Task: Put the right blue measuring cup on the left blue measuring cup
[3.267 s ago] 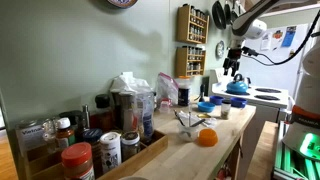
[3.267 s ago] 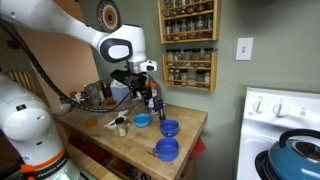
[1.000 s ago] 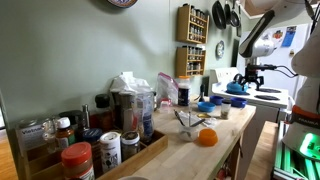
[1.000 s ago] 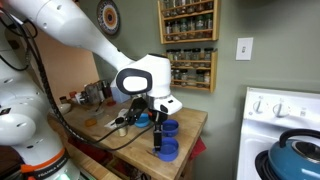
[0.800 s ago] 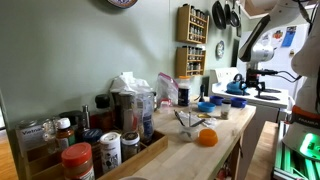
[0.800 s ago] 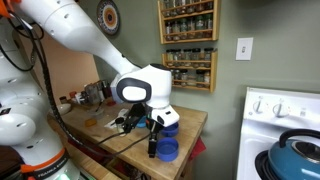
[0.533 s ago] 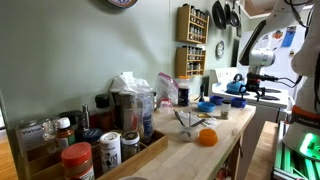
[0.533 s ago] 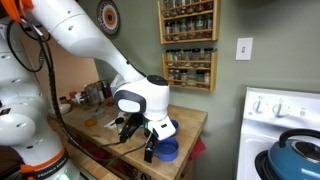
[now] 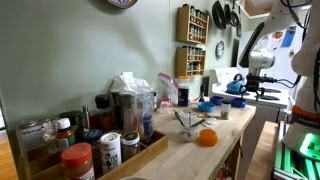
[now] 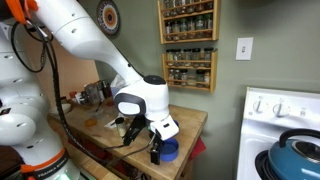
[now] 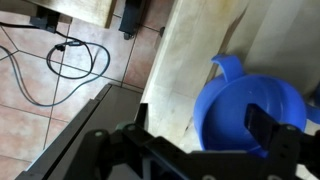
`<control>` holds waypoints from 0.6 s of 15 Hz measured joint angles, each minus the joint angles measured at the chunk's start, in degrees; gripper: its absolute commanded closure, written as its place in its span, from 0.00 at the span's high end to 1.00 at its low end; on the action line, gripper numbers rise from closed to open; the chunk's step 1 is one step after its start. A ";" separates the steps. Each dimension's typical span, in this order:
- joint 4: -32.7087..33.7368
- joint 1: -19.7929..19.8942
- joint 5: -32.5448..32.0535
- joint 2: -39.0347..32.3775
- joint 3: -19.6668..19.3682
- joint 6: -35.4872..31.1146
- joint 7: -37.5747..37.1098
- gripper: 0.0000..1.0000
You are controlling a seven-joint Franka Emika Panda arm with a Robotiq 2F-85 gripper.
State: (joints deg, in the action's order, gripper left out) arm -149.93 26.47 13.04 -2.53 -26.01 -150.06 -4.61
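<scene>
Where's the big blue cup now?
In the wrist view, the blue measuring cup sits at the edge of the wooden counter, right by the gripper.

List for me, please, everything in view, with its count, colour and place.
counter: one, light wood, beside the stove.
right blue measuring cup: one, bright blue, at the counter's edge.
other blue cups: count unclear, blue, mid-counter.
orange lid: one, orange, on the counter.
spice jars: several, red and white lids, at the counter's near end.
spice racks: two, wooden, on the green wall.
stove: one, white.
kettle: one, blue, on the stove.
cables: a few, black, on the tiled floor.
arm: one, white, bent over the counter.
gripper: one, black, open, over the cup.
</scene>
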 measured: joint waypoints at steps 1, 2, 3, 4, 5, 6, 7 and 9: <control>-0.05 -0.28 -2.01 -0.90 0.16 -1.39 -1.55 0.70; -0.06 -0.59 -3.47 -1.77 0.39 -2.88 -2.86 0.61; -0.07 -0.99 -4.24 -2.50 0.58 -4.54 -3.95 0.53; -0.07 -1.40 -4.54 -3.06 0.70 -6.21 -4.78 0.45; -0.06 -1.79 -4.57 -3.41 0.75 -7.62 -5.46 0.37; -0.06 -2.08 -4.59 -3.65 0.77 -8.77 -5.92 0.30; -0.06 -2.27 -4.60 -3.79 0.77 -9.63 -6.28 0.23; -0.06 -2.52 -4.60 -4.00 0.76 -10.74 -6.67 0.08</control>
State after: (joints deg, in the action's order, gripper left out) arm -149.99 23.95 8.44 -6.53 -25.25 -160.80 -11.29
